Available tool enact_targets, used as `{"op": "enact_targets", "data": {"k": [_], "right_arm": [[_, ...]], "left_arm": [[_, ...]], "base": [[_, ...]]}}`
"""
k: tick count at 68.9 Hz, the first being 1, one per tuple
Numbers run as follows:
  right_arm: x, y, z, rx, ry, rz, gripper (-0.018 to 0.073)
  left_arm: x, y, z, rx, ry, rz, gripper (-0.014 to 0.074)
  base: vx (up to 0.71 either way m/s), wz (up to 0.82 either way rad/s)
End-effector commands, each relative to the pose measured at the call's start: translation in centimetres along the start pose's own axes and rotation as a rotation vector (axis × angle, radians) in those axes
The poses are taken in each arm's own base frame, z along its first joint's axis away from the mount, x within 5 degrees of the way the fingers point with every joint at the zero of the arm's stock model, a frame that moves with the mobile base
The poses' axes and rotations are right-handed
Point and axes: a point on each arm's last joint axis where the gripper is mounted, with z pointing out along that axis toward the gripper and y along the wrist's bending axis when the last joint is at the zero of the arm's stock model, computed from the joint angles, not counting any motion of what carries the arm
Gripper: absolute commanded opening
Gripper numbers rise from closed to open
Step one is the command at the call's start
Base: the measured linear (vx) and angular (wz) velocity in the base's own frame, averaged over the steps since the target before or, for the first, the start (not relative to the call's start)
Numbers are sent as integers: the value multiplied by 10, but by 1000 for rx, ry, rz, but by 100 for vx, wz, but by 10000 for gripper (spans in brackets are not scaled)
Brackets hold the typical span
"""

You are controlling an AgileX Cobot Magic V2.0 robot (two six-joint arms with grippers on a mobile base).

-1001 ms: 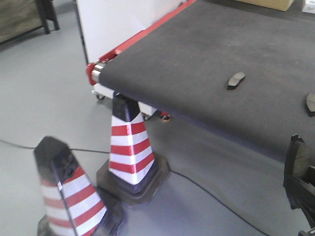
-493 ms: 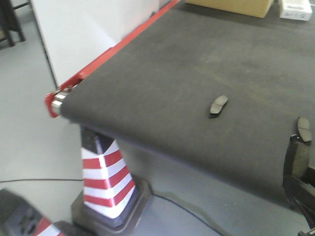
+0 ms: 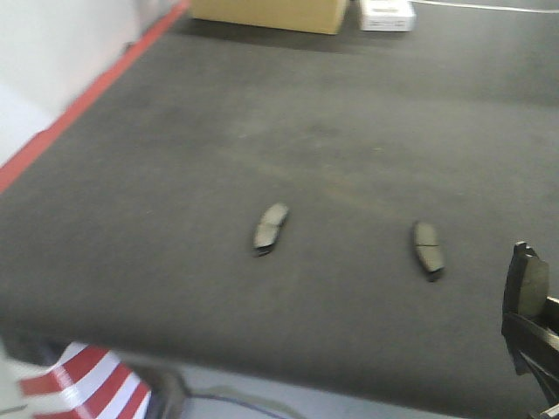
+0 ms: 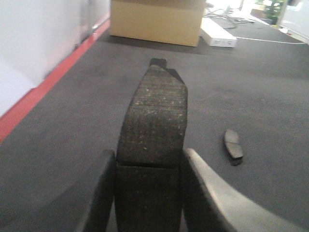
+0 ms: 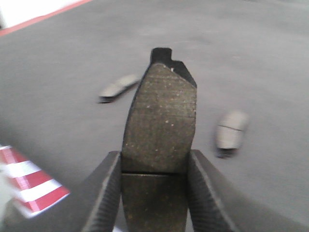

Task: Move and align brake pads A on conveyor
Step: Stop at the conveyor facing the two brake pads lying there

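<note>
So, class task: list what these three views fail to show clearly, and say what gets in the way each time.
- Front view: the right gripper is cut off by the frame edge, though the pad it holds is seen.
- Left wrist view: the held brake pad hides the conveyor behind it.
- Right wrist view: motion blur smears the two loose pads; grooves unreadable.
- Front view: the white box is cut by the top edge.

Swings right and closer over the conveyor [image 3: 175, 157] since a second ago. Two brake pads [image 3: 271, 228] [image 3: 428, 248] now sit mid-frame instead of far right. Cones almost gone, just one striped cone [image 3: 83, 388] at bottom left. Keeps a cardboard box [image 3: 266, 13] in view up top.
</note>
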Motion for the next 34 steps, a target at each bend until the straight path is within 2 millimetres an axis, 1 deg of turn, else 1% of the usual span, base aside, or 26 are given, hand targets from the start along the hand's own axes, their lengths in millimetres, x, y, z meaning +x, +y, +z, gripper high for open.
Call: {"op": "enact_targets", "data": {"k": [1,17,34], "right_arm": [[-17,1,-3,-10,-109,-11,55],[-17,1,-3,-10,-109,-11,55],[-17,1,-3,-10,-109,-11,55]], "left_arm": [[-18,-2,-3,17,-118,-6,101],[-18,-2,-3,17,-118,-6,101],[-18,-2,-3,17,-118,-6,101]], "base": [[19,-52],[16,-42],[10,-23]]}}
